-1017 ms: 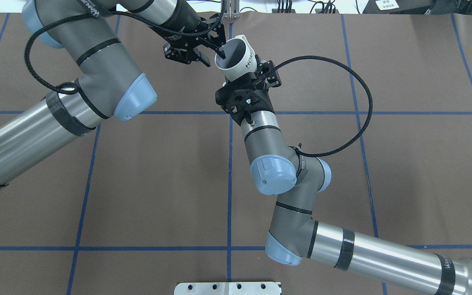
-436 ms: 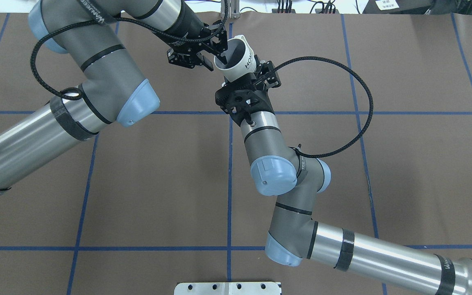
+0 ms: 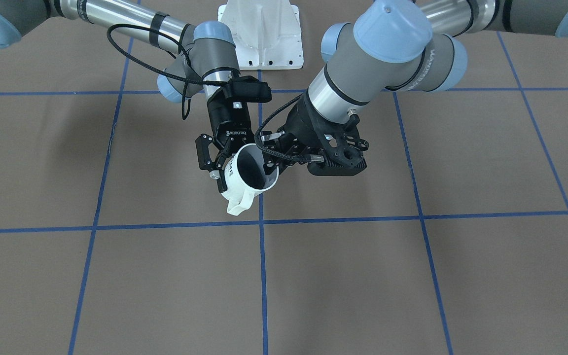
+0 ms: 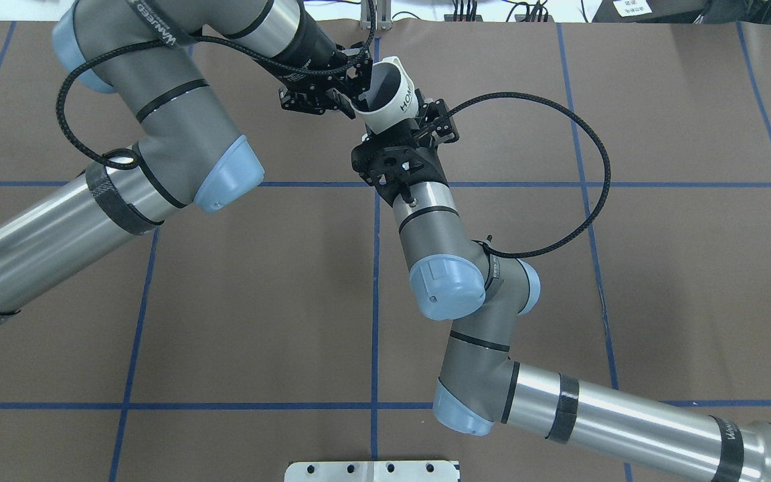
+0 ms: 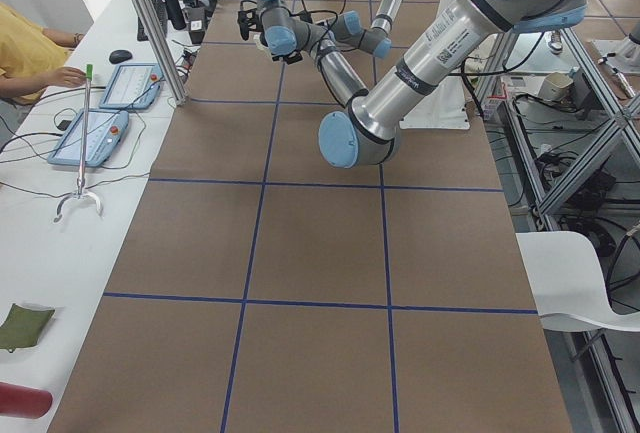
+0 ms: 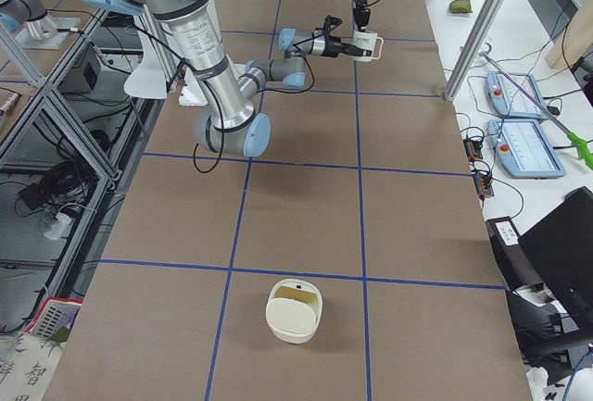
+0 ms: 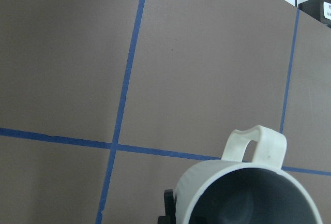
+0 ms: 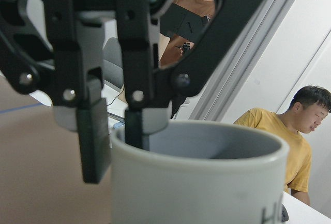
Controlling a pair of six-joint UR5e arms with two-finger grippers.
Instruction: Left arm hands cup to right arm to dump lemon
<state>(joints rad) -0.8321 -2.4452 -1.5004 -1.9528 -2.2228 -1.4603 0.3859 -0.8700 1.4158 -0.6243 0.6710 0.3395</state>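
Observation:
The white cup point(image 4: 393, 110) hangs tilted in the air between both grippers, with its grey mouth open and its handle pointing away from the robot. My left gripper point(image 4: 353, 97) is closing on the rim, one finger inside and one outside, as the right wrist view point(image 8: 116, 151) shows. My right gripper point(image 3: 239, 170), marked ROBOTIQ, has its fingers around the cup's body point(image 3: 238, 190). The left wrist view looks into the cup point(image 7: 253, 193). No lemon shows in the part of the inside that I see.
A white bin point(image 6: 295, 308) stands on the brown table far from the cup, towards the table's right end. The robot's white base plate point(image 3: 259, 34) is at the table's robot side. An operator point(image 8: 305, 125) sits at a side desk behind an aluminium post point(image 6: 482, 31).
My left arm has shifted right and its gripper has pressed closer onto the cup's rim. The cup and the right arm have not moved.

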